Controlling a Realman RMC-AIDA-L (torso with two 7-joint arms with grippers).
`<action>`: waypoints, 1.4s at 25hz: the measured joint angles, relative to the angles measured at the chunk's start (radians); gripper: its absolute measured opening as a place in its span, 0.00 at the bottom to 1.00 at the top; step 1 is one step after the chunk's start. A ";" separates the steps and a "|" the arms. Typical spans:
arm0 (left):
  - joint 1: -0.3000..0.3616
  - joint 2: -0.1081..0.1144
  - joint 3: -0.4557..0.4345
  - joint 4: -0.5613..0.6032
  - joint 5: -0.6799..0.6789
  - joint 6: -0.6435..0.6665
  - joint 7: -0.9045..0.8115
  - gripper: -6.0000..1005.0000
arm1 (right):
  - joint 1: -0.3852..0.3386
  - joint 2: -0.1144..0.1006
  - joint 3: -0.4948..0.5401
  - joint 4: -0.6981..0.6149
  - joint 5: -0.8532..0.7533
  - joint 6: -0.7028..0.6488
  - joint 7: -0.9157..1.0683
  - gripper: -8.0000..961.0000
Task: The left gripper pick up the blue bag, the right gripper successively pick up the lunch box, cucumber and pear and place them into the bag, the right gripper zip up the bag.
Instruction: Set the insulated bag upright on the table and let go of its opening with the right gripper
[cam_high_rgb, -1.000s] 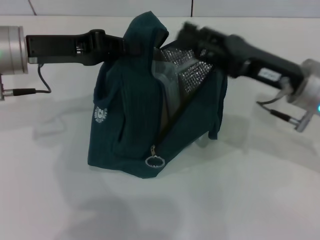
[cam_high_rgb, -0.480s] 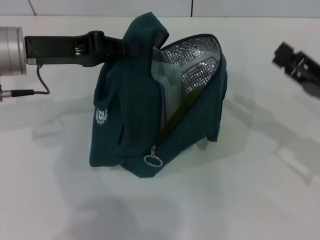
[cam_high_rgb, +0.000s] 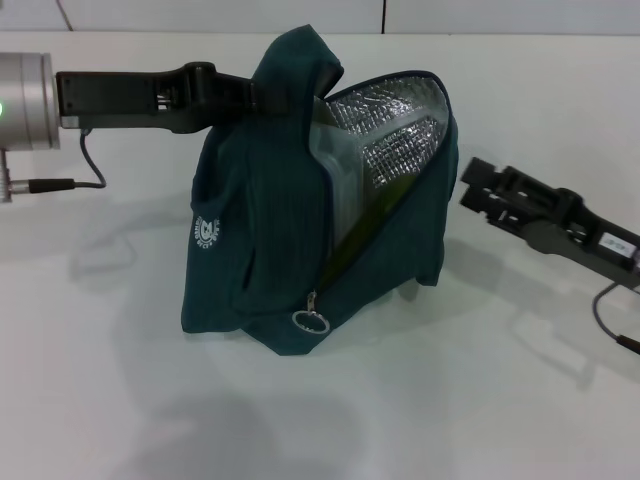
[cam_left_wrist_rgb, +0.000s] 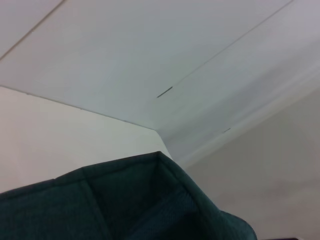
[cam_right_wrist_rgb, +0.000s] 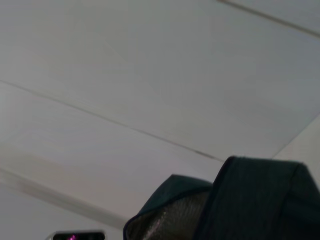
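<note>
The blue bag (cam_high_rgb: 260, 230) stands on the white table, its top flap lifted by my left gripper (cam_high_rgb: 256, 92), which is shut on the fabric. The bag's mouth gapes toward the right and shows silver lining (cam_high_rgb: 400, 130). Inside it sits the clear lunch box (cam_high_rgb: 335, 165), and a thin green edge (cam_high_rgb: 352, 235), possibly the cucumber, shows beside it. The pear is hidden. A ring zip pull (cam_high_rgb: 309, 322) hangs at the bag's lower front. My right gripper (cam_high_rgb: 472, 186) hovers just right of the bag, open and holding nothing. Bag fabric (cam_left_wrist_rgb: 125, 200) fills the left wrist view's lower part, and the bag (cam_right_wrist_rgb: 255, 200) also shows in the right wrist view.
White table (cam_high_rgb: 500, 400) surrounds the bag, with a wall seam (cam_high_rgb: 384, 15) behind. A cable (cam_high_rgb: 85, 165) trails from the left arm, another from the right arm (cam_high_rgb: 610, 320).
The right gripper drew out of the bag's mouth, swung far right, then came back lower beside the bag's right side. The left gripper and bag stayed nearly still.
</note>
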 joint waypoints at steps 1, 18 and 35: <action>-0.001 -0.001 0.000 0.000 0.000 0.000 0.002 0.05 | 0.007 0.001 -0.007 0.000 0.000 0.003 0.007 0.80; -0.005 -0.009 0.005 -0.002 0.000 0.000 0.009 0.06 | 0.077 0.006 -0.048 -0.006 0.006 0.080 0.073 0.74; 0.000 -0.010 0.005 0.000 0.000 0.014 0.009 0.06 | 0.063 0.006 -0.070 -0.024 0.005 0.087 -0.011 0.30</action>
